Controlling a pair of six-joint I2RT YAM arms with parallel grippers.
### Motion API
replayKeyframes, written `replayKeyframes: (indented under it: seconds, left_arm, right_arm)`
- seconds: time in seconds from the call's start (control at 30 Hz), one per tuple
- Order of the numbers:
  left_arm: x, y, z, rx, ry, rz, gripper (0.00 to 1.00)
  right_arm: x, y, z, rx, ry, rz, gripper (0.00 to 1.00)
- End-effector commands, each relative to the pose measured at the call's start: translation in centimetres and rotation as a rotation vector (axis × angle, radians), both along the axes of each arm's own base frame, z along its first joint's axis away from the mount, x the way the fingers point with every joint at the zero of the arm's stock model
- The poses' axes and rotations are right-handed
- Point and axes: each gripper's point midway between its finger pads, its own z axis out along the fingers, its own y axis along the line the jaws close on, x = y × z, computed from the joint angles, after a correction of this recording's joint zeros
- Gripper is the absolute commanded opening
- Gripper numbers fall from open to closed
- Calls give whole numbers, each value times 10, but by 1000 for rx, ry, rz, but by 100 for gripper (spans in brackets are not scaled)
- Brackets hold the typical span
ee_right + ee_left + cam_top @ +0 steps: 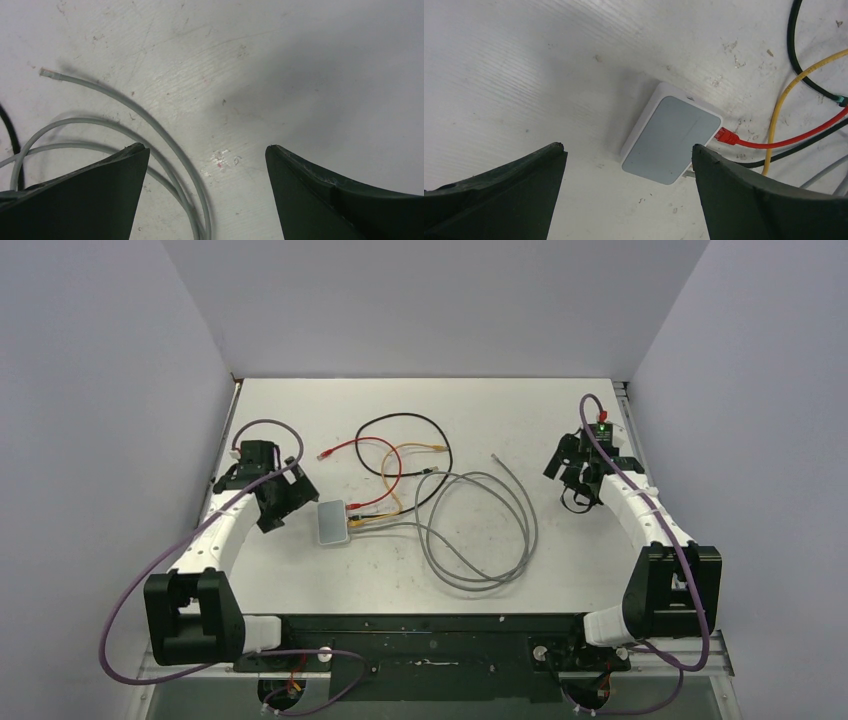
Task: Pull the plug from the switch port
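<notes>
Item 1, surface: white table (pixel 300 580), scuffed and speckled, with a black plate along its near edge where my bases were bolted.

Item 2, room: plain pale walls (pixel 90 390) closed the table in on the left, far and right sides.

Item 3, the switch (pixel 333 523): a pale box with rounded corners and a plain grey top panel, lying flat left of the table's centre. Cables ran off its right edge.

Item 4, cables: a red cable (pixel 784 144) whose red plug (pixel 726 136) sat against the switch's edge; a yellow cable (pixel 781 100); a black cable (pixel 400 417) looped toward the far side; a grey cable (pixel 125 102) coiled in wide loops to the right, one end lying loose.

Item 5, my left gripper (pixel 278 502): arm bent at the elbow and reaching inward, wrist tilted down, hanging just left of the switch and clear of it. Jaws were spread wide with nothing between them.

Item 6, my right gripper (pixel 572 475): arm stretched up the right side, well apart from the switch, over bare table beside the grey loops. Jaws were likewise wide apart and held nothing. A small green light glowed on that wrist.
</notes>
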Motion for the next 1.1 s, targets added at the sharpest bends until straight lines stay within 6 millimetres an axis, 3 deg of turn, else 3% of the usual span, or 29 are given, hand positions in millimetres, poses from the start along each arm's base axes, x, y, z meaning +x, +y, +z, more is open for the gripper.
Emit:
replayKeyframes:
  seconds: [0.0,0.2,0.37,0.53,0.63,0.8,1.07]
  left_arm:
    - [8,-27,15,-170,-28,-61,96]
    - [10,-33,18,-248,-102,-109,96]
    - [14,-27,11,-260,-104,-112,96]
    - [21,-31,2,-279,-72,-140,96]
    - [25,-30,-10,-282,-24,-132,96]
    - [28,-38,-25,-267,32,-161,96]
    - [43,-53,-31,-240,43,-210,96]
  right_arm:
    - [9,24,15,97,-59,97,90]
    - [26,67,29,142,-84,197,90]
    - [42,131,50,93,-93,363,90]
    - [40,192,73,53,-139,512,90]
    - [34,219,82,51,-177,584,90]
    - [24,236,87,88,-198,614,90]
    - [12,226,91,84,-199,598,90]
